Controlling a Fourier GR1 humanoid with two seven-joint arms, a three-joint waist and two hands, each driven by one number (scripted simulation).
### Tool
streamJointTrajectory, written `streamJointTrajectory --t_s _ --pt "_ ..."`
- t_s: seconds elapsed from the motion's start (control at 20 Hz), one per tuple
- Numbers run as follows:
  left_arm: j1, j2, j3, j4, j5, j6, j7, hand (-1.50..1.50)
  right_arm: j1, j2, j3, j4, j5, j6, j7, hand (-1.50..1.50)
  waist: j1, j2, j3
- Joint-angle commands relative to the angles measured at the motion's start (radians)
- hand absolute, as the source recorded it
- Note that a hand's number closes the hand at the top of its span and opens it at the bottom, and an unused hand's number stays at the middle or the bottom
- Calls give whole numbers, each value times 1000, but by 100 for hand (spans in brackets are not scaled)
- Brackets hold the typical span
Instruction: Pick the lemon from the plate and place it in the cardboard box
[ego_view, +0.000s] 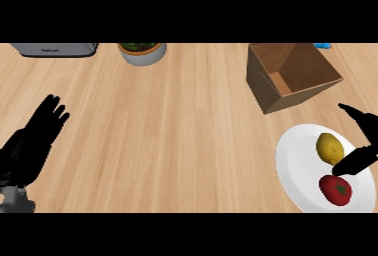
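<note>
right hand spread open over the plate, thumb touching the lemon; left hand open.

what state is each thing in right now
lemon: on the plate, not lifted
tomato: on the plate
cardboard box: open, nothing visible inside
right hand: open, at the lemon
left hand: open, resting at the left edge

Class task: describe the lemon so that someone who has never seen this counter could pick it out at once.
Find the white plate at the counter's right edge, just below the open cardboard box. Two things lie on it: the lemon is the upper one, beside the right robot hand. It is yellow and oval; the tomato below it is red.
</note>
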Motion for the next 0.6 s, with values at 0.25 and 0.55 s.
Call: streamJointTrajectory --t_s 0.25,0.55 --pt "42 -30 28 -28 -25 -48 -5 0 -12 38 -49 48 91 51 -17 -150 0 0 0" --pt "-32 -50 45 72 -46 -46 -43 0 38 18 -97 62 96 76 -101 -150 -5 0 0"
